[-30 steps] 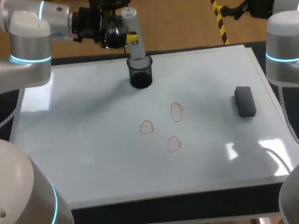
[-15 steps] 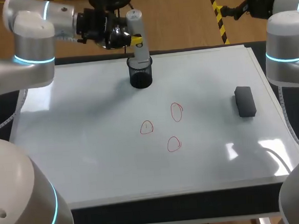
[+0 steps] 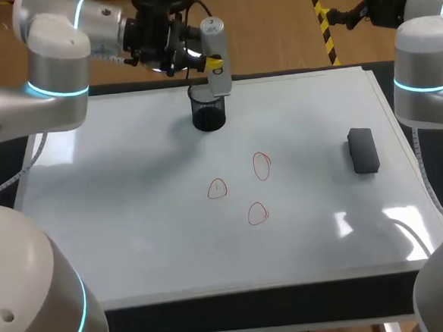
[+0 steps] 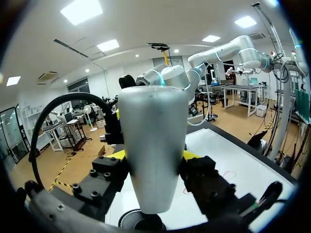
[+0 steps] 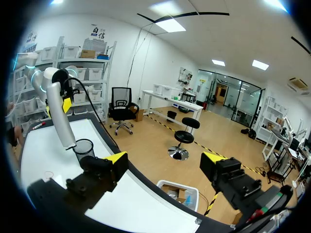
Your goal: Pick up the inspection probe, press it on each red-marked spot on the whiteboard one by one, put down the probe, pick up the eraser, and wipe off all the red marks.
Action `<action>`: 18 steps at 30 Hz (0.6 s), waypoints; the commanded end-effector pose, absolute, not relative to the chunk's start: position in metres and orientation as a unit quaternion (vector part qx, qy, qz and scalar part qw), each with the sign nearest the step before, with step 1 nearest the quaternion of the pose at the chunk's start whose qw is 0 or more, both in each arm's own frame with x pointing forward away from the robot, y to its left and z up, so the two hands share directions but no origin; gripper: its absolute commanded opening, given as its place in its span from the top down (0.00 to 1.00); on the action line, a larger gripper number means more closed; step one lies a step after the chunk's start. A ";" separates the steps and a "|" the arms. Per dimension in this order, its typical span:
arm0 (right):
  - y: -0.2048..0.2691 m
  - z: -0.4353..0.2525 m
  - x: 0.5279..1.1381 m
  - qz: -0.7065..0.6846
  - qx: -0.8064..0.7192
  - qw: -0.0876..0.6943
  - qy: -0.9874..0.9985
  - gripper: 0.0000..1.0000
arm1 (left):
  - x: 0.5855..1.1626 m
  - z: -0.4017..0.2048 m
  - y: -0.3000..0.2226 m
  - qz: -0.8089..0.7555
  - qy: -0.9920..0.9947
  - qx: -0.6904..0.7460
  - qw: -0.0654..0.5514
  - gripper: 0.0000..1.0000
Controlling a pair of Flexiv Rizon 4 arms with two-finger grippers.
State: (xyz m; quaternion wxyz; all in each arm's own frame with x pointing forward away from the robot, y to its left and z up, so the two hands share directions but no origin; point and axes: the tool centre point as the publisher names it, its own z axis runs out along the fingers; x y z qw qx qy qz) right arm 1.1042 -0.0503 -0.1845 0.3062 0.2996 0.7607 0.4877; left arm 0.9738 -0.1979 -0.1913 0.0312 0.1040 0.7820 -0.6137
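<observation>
L gripper (image 3: 208, 60): clenched on probe (image 3: 215, 37). Probe grey, approx. upright, lower end at 2 o'clock side of black cup (image 3: 208, 112) rim; contact w/ rim couldn't be told. Cup stood at 12 o'clock on whiteboard (image 3: 134, 218). Red marks (image 3: 257, 213), qty 3: mid-board. Eraser (image 3: 363, 150): flat at 3 o'clock. R gripper (image 5: 165, 158): fingers spread, nothing held, beyond board's 1 o'clock corner.

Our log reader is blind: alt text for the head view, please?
The left claw holds the grey probe over the black cup at the whiteboard's far edge. Three red circles sit mid-board, and a dark eraser lies to their right.
</observation>
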 end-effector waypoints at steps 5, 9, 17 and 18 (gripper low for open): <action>-0.050 -0.184 1.104 0.488 0.300 0.306 0.761 0.00 | 0.954 -0.189 -0.194 -0.616 0.781 0.095 0.036 1.00; -0.050 -0.184 1.104 0.488 0.300 0.306 0.761 0.00 | 0.946 -0.190 -0.192 -0.615 0.782 0.093 0.034 1.00; -0.050 -0.184 1.104 0.488 0.300 0.306 0.761 0.00 | 0.927 -0.196 -0.183 -0.621 0.778 0.088 0.036 1.00; -0.050 -0.184 1.104 0.488 0.300 0.306 0.761 0.00 | 0.925 -0.197 -0.182 -0.622 0.778 0.086 0.036 1.00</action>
